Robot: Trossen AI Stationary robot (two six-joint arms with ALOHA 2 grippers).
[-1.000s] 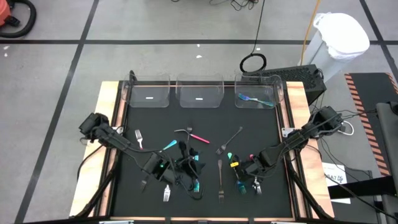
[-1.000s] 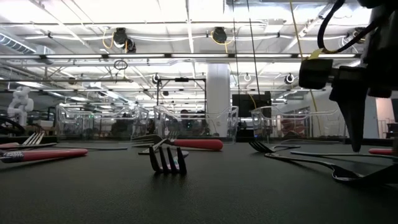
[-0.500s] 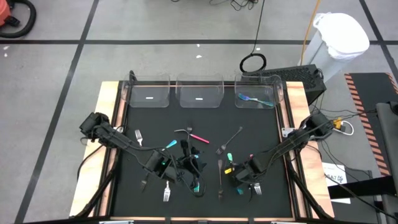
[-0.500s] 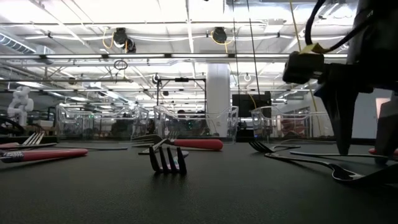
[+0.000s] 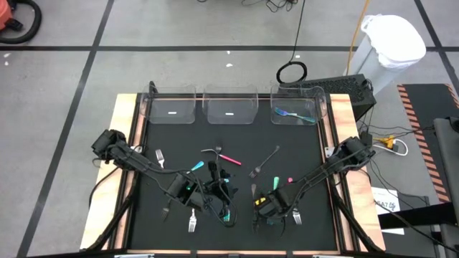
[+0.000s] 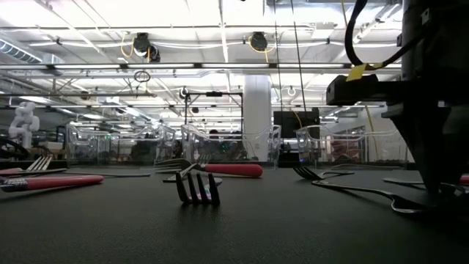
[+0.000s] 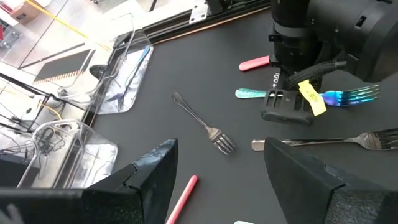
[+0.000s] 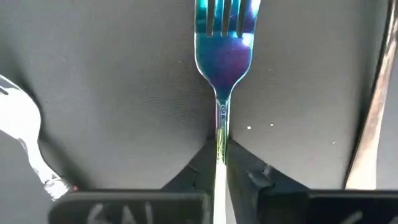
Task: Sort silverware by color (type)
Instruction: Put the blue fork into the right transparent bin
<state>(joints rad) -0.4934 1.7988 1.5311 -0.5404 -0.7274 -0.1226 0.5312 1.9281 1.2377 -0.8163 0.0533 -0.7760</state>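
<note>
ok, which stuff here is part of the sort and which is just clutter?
Job:
- blue fork, right gripper shut on its handle
- pink spoon
- silver fork
- blue fork in the right bin
- left gripper, open, mid-table

Clutter:
- white bag
- cable loop

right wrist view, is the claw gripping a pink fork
No, the right claw is pinched on the handle of an iridescent blue fork.
</note>
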